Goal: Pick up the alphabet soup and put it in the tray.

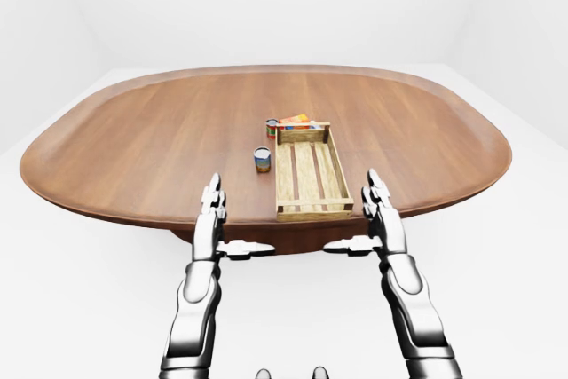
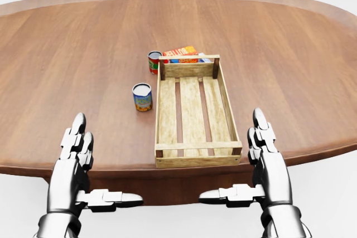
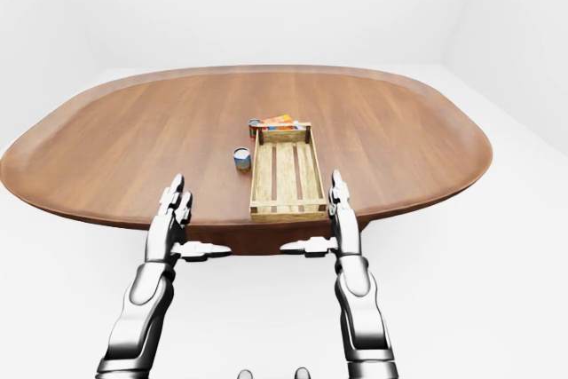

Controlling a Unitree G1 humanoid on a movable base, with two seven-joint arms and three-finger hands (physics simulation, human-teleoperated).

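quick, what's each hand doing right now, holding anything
Left hand: open, fingers straight, thumb out sideways, holding nothing.
Right hand: open, fingers straight, thumb out sideways, holding nothing.

Head cam nearer; eye cams wider; all share table.

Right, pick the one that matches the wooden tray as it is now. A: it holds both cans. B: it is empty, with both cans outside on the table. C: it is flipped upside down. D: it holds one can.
B: the wooden tray shows only bare slats, while the blue-labelled can stands on the table to its left in the head view and the red can stands by its top-left corner.
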